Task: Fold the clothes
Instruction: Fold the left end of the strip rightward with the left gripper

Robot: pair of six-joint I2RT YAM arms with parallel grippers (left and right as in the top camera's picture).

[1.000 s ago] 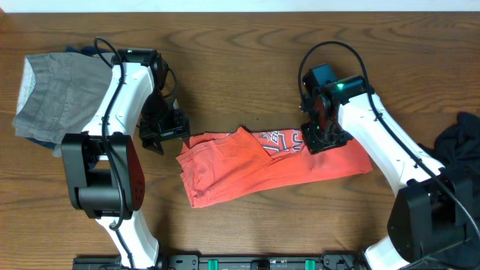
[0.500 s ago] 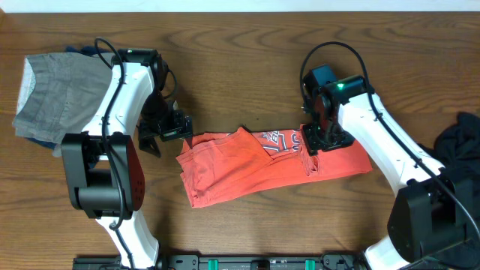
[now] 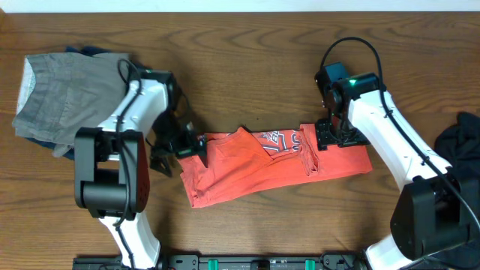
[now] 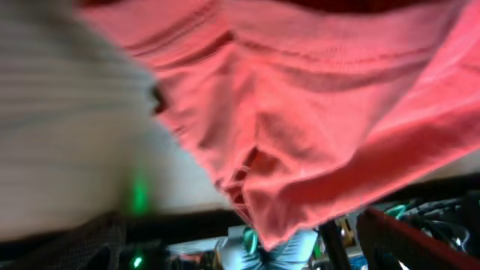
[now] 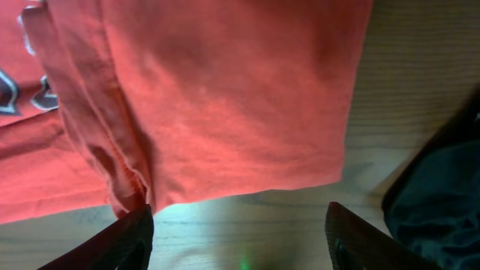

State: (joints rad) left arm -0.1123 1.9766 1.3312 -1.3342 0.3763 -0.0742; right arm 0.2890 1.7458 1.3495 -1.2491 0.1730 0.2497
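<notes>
The coral-red T-shirt [image 3: 255, 169] lies partly folded across the middle of the table, with white lettering [image 3: 279, 140] showing near its centre. My left gripper [image 3: 182, 147] is at the shirt's left edge. In the left wrist view its fingers [image 4: 247, 251] look spread, and red cloth [image 4: 315, 112] fills the upper right of the frame and dips between them. My right gripper [image 3: 331, 135] hovers open over the shirt's right part. In the right wrist view its fingers [image 5: 240, 247] stand wide apart over bare wood just off the shirt's hem [image 5: 225, 97].
A grey garment pile [image 3: 60, 97] lies at the far left. A dark garment [image 3: 461, 139] lies at the right edge and also shows in the right wrist view [image 5: 442, 195]. Wooden tabletop [image 3: 247, 67] surrounds the shirt.
My right gripper has moved right and slightly up; the shirt's right part now lies flat with a small fold. My left gripper has moved down and right onto the shirt's left edge.
</notes>
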